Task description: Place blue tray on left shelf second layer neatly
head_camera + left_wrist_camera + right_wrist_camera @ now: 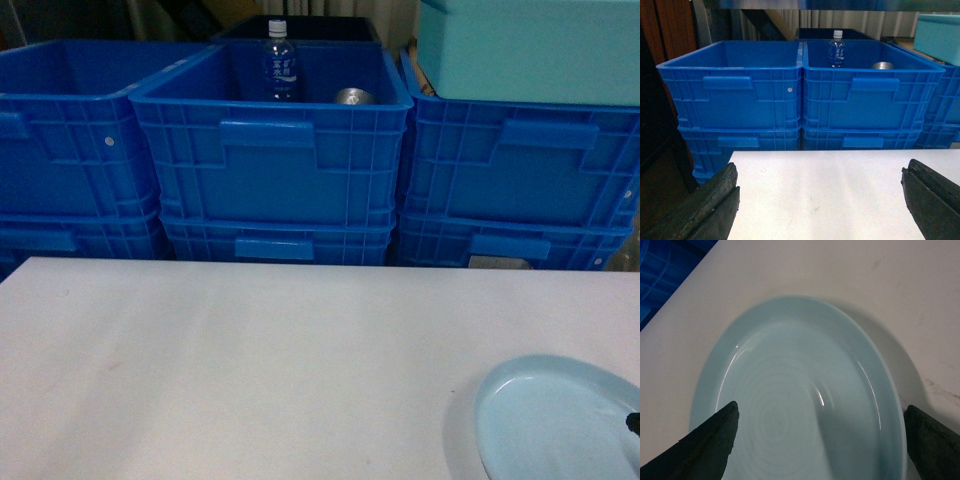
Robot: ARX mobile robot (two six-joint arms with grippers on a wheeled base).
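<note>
- The blue tray sits flat on the white desk, at the near right corner in the head view. Nothing holds it up yet.
- The right gripper hangs right over the tray. Its two dark fingers are spread wide, one over the inside of the dish and one just outside its rim. They do not pinch it.
- The left gripper is spread wide too. It holds nothing. It hovers low near the left edge of the desk and looks toward the crates.
- Behind the desk stand stacks of dark blue crates. One crate has a water bottle and a shiny metal thing in it. A big teal box rests on the right stack.
- A metal rail shows at the very top of the left wrist view, above the crates. I cannot tell which layer of the shelf it is.
- So the job looks like it is only at the start. The tray is not picked up yet.
- What I think is left: grab the tray, lift it, carry it over to the left shelf, and set it down straight on the second layer.
</note>
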